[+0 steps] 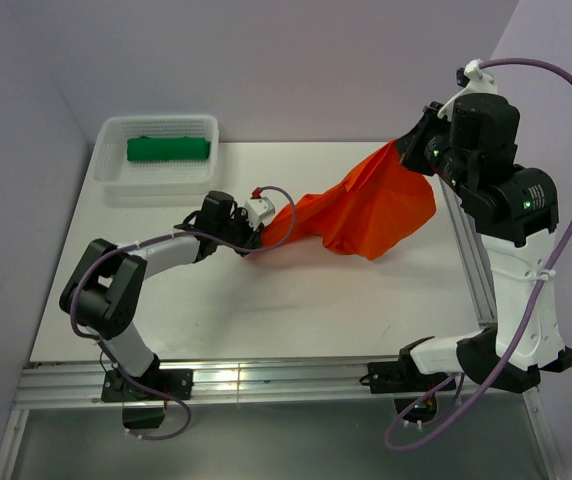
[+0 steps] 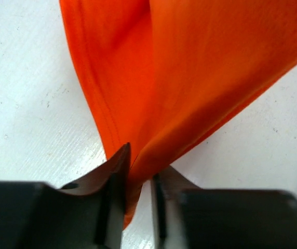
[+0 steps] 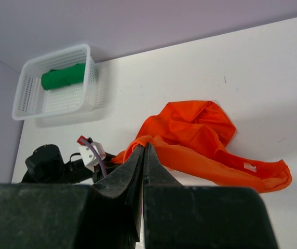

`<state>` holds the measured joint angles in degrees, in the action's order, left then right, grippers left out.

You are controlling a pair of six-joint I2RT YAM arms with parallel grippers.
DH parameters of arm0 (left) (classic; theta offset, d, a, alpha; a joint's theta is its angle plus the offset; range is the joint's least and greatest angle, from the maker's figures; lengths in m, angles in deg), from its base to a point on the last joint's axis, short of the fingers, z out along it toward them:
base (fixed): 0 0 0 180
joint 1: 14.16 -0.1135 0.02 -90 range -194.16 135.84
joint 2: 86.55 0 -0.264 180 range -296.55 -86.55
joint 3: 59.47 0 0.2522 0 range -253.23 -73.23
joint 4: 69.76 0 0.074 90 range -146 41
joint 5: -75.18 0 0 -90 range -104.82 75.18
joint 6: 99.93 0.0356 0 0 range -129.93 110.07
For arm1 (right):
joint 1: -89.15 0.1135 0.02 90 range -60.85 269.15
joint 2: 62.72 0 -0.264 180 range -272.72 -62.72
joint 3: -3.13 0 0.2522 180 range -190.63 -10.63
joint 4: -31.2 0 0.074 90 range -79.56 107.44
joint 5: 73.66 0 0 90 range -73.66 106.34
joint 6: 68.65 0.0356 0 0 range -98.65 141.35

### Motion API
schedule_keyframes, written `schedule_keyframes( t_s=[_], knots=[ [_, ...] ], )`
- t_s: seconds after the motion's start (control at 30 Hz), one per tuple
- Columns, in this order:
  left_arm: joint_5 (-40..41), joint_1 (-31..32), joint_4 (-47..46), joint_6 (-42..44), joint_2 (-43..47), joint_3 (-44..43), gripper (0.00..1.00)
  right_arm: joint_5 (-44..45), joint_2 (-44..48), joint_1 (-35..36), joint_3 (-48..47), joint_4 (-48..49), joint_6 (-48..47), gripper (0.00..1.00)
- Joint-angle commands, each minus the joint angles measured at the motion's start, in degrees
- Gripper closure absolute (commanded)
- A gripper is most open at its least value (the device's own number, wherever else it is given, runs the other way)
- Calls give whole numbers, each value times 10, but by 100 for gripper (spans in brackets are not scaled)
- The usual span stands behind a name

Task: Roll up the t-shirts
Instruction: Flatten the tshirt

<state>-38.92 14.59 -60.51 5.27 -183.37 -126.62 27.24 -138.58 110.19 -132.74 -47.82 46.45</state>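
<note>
We see the left hand almost fully closed. Its two dark fingers stand around a gathered fold of the orange-red t-shirt, with a small gap still left beside the cloth. In the overhead view this hand sits left of centre, low over the white surface.

The right hand is closed, its fingers pressed together on a bunched edge of the same shirt. From above it stands at the upper right of the frame, raised off the surface. The cloth hangs from it in a slanted sheet that runs down toward the left hand. The lower part of the shirt lies crumpled on the surface, with a small white label showing near its hem.

A purple cable on the left arm loops across the shirt's left tip in the overhead view.

At the upper left, well apart from the orange-red t-shirt, a white mesh basket holds the green t-shirt, rolled into a cylinder.

We count two t-shirts, one basket and two hands, only the right one gripping the orange-red t-shirt.
</note>
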Motion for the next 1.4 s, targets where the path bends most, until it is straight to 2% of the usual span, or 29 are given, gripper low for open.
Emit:
schedule_keyframes(
  t_s=[0.0,0.27,1.37],
  knots=[
    [2,1,12,13,24,-11,75,-15,18,-13,-15,15,-14,100],
    [0,2,28,29,30,-6,65,-24,20,-32,-21,11,-19,100],
    [17,1,92,79,23,-5,72,-56,37,-72,1,21,-27,100]
  ],
)
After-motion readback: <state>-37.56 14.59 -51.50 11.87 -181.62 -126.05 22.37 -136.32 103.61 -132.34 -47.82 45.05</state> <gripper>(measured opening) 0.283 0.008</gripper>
